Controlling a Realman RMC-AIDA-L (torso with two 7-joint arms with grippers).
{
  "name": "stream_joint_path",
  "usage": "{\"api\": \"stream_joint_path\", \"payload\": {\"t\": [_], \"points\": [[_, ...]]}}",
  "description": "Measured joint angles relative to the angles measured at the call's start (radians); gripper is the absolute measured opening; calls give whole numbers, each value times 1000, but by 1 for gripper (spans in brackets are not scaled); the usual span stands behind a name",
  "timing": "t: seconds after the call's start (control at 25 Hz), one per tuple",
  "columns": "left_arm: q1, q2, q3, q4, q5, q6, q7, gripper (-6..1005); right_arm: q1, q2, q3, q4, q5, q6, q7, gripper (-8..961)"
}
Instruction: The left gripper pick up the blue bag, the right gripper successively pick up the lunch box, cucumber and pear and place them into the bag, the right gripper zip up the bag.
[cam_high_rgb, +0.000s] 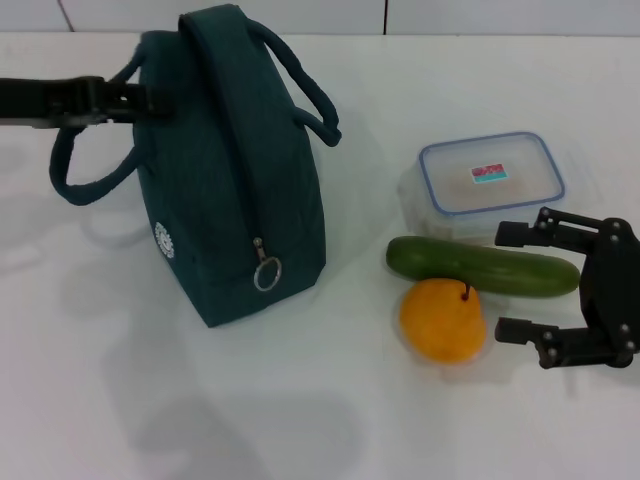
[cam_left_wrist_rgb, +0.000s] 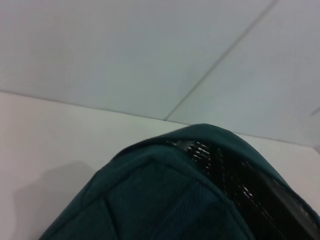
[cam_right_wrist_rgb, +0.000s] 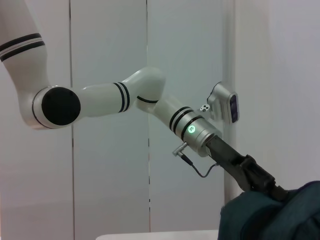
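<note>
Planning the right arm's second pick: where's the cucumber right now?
In the head view the cucumber lies on the table's right side, between the lunch box behind it and the pear in front, with the open right gripper by its right end.

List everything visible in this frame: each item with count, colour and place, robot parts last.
bag: one, dark teal-blue, upright on the left half of the table, unzipped, zip pull ring low on the near end.
lunch box: one, clear with blue-rimmed lid, right of the bag, behind the cucumber.
cucumber: one, green, lying crosswise in front of the lunch box.
pear: one, orange-yellow, in front of the cucumber, touching it.
table: one, white.
left gripper: one, black, at the bag's upper far-left side by its handles.
right gripper: one, black, jaws open, just right of the pear.
</note>
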Motion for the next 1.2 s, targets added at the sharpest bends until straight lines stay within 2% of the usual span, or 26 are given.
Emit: {"api": "stream_joint_path", "payload": {"t": [0.08,0.24,0.52,0.64,0.76,0.96,1.2], "points": [[0,-8,5,-1,4,0,32,748,-1,1,0,0,0,0,0,828],[1,-7,13,-11,7,-1,42,592,-2,2,0,0,0,-4,-1,828],[1,-7,12,-2,-3,10,20,426,-4,4,1,0,2,0,-1,828],[-2,1,11,0,-21,33,-17,355,-4,6,2,1,14,8,1,828],[0,7,10,32,-74,74,-30,159,-1,7,7,10,34,43,14,827],[16,-9,35,109,-96,113,-64,50,9,8,12,22,84,114,40,827],[37,-16,111,117,-99,115,-90,49,8,9,27,38,138,167,60,822]]}}
